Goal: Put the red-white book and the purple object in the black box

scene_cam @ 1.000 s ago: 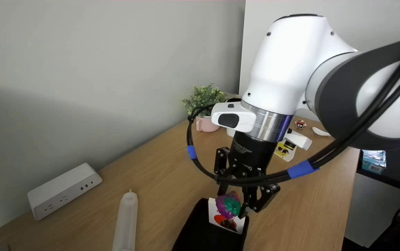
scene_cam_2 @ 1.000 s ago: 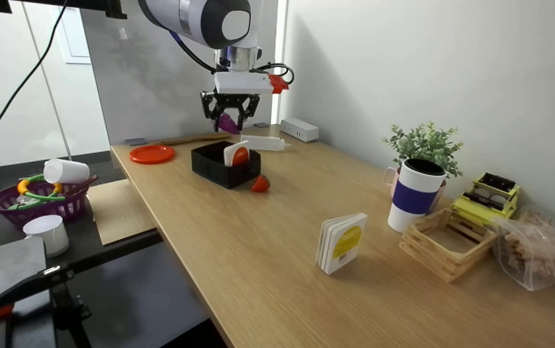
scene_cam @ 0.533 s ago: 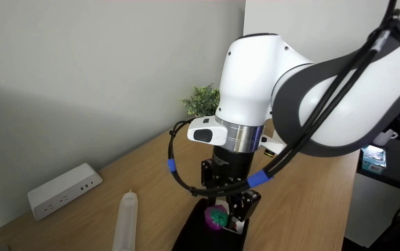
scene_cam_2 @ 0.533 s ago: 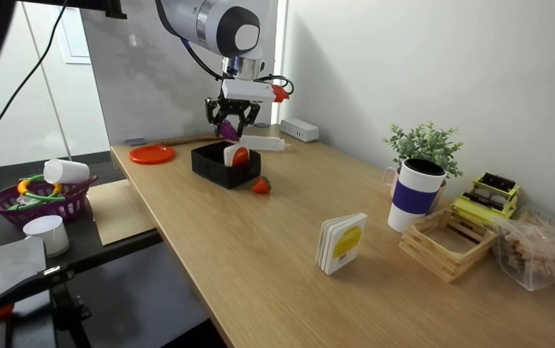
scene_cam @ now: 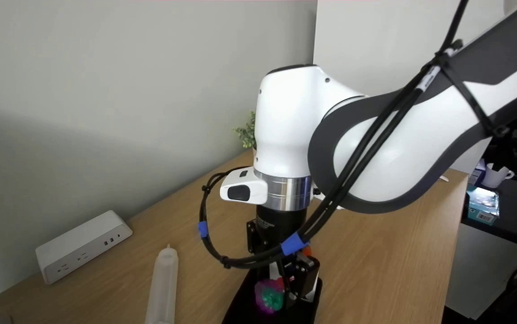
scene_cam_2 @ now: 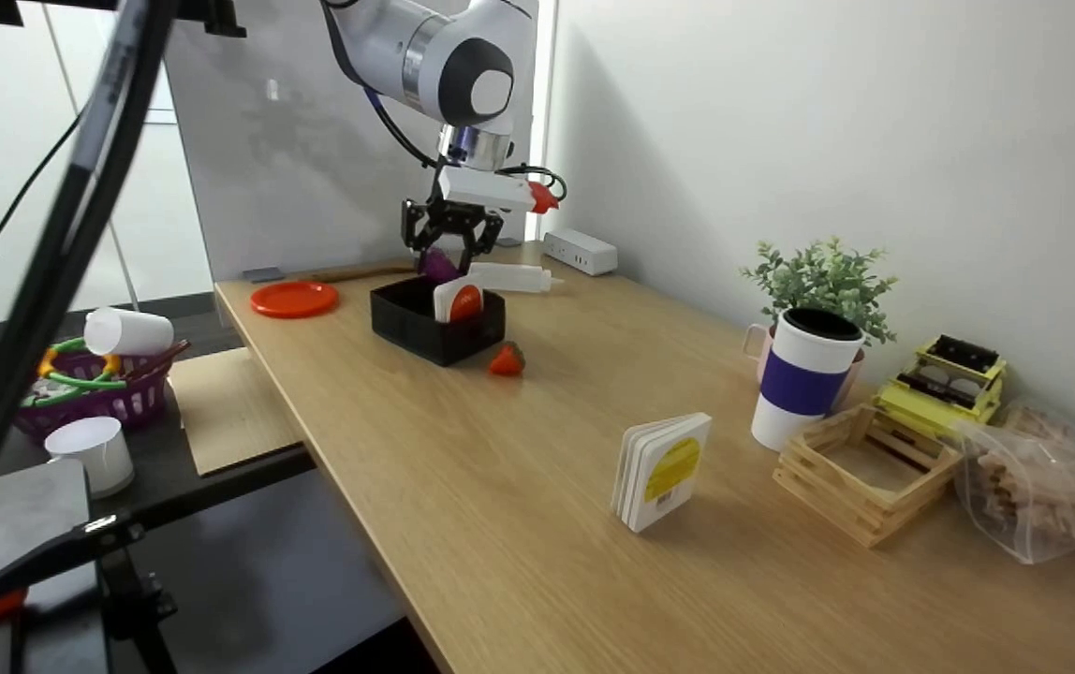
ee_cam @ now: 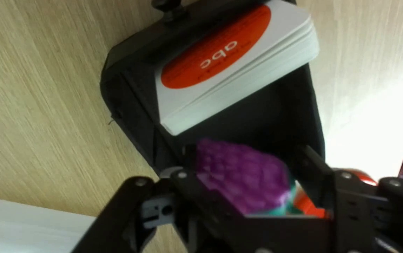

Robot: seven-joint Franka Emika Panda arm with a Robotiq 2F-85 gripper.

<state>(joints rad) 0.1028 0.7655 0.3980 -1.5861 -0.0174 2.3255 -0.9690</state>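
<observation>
The black box [scene_cam_2: 406, 328] is on the table; its inside fills the middle of the wrist view [ee_cam: 257, 116]. The red-white book [ee_cam: 219, 52] stands on edge, leaning, inside the box at one end; it also shows in an exterior view [scene_cam_2: 464, 303]. My gripper [ee_cam: 247, 154] is opening around the purple object [ee_cam: 243, 175], a bumpy purple lump with green on one side. In an exterior view, the gripper [scene_cam_2: 444, 269] points down with the purple object [scene_cam_2: 439, 266] between its fingers at the box's rim, behind the book. The lump does not touch the box floor.
A clear squeeze bottle [scene_cam: 162, 288] lies beside the box. A red strawberry [scene_cam_2: 507, 359] sits close to the box's near corner. A red plate [scene_cam_2: 294, 299] lies near the table edge. A white power strip [scene_cam: 83, 247] stands by the wall. Another white-yellow book [scene_cam_2: 664, 473] stands farther off.
The gripper has moved down and, in an exterior view, to the left, carrying the purple object from above the book to over the box opening. The book and box have not moved.
</observation>
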